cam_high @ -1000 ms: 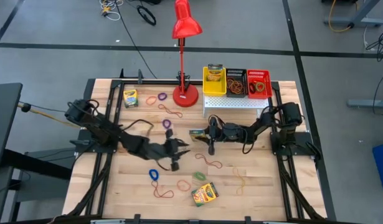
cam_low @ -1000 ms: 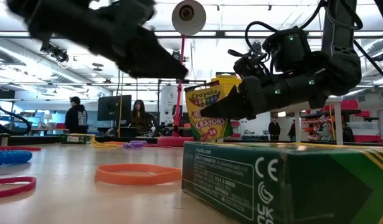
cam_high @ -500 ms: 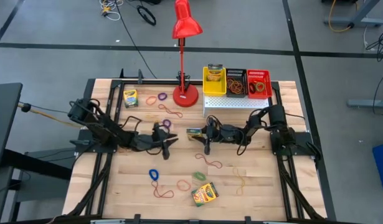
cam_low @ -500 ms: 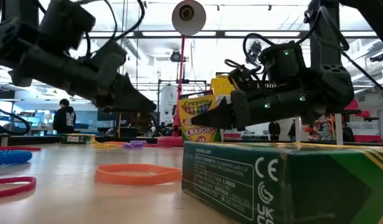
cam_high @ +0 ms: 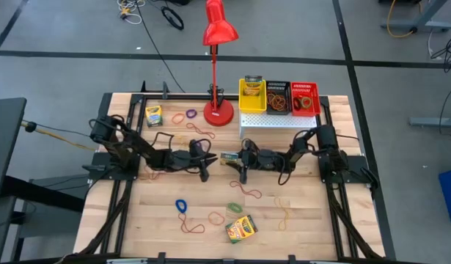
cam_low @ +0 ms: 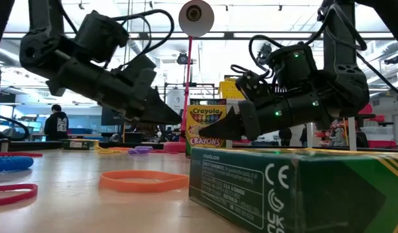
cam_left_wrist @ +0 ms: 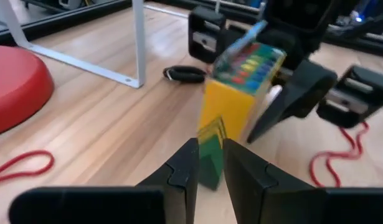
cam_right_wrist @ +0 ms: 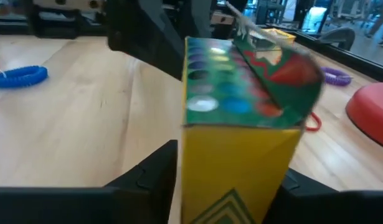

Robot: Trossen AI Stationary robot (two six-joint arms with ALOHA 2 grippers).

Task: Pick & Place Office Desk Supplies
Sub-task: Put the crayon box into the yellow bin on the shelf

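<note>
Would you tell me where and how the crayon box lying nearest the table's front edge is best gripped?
Grip the box across its narrower width, at mid-length, coming straight down from above. It lies flat on a broad face and sits at a slant in the high view, so match that angle. Both long sides look free.

Both arms low, tool tips (cam_high: 224, 163) nearly meeting

Count, high view: four crayon boxes (cam_high: 153, 115) (one sits in the yellow bin (cam_high: 252, 95)), three bins, one red lamp (cam_high: 218, 33), two arms, each with one tool.
</note>
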